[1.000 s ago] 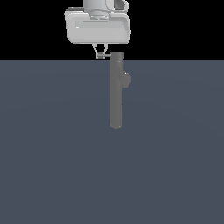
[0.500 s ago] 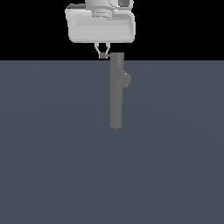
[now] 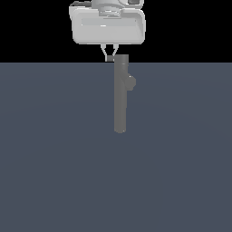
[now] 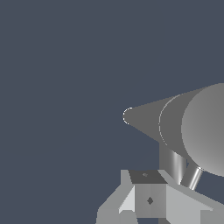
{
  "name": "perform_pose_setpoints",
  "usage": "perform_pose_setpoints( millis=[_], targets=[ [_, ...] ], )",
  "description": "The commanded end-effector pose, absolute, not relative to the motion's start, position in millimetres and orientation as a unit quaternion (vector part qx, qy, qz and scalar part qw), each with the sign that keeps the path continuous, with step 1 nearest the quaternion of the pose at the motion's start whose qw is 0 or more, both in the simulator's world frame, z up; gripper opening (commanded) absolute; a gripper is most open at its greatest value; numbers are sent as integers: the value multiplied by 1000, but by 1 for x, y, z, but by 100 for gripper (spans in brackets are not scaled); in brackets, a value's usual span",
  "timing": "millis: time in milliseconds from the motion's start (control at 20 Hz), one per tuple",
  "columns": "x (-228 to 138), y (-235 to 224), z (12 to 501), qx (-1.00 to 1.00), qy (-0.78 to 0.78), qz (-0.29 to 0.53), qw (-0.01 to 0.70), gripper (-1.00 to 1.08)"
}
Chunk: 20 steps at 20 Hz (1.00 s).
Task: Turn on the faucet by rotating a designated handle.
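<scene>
Overhead, the gripper is seen with fingers nearly together, gripping nothing visible, just beside the faucet top; the handle cannot be made out.

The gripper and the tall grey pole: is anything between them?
Nothing shows between the gripper and the faucet in the exterior view; its tips sit right beside the column's top.
</scene>
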<state>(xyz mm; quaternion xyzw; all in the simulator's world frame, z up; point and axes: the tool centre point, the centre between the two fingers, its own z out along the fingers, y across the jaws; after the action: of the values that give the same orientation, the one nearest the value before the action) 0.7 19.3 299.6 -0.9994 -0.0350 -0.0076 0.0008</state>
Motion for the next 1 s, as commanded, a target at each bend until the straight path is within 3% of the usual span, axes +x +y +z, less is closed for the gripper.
perform_pose_setpoints(
  millis=[0, 300, 350, 400, 950],
  targets=[
    [-7, 1, 300, -1000, -29, -4, 0, -100],
    [-20, -31, 301, -1000, -27, 0, 0, -100],
    [-20, -31, 301, -1000, -27, 0, 0, -100],
    [-12, -3, 300, -999, -48, -5, 2, -100],
    [7, -68, 301, -1000, -28, 0, 0, -100]
  ],
)
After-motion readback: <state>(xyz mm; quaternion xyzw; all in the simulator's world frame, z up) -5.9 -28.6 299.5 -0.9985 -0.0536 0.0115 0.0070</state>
